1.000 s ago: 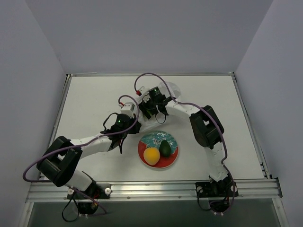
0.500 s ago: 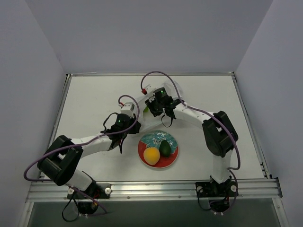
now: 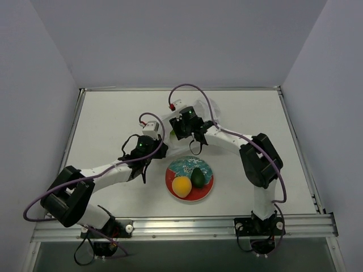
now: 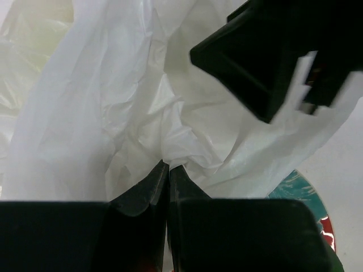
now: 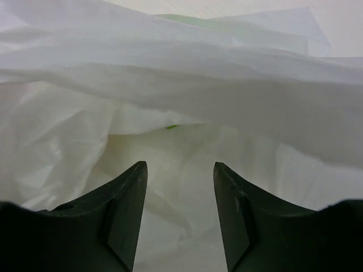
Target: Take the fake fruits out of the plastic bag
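The wrinkled whitish translucent plastic bag (image 4: 96,113) is pinched by the left gripper (image 4: 167,171), while the right gripper (image 5: 180,192) is held half open before it.

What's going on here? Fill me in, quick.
Two arms are emptying fake fruits out of a plastic bag. The left claw is shut on a fold of the bag's film. The right claw is open and faces the wrinkled film, where a pale green shape shows through. An orange-yellow fruit and a dark green fruit already lie on the plate.
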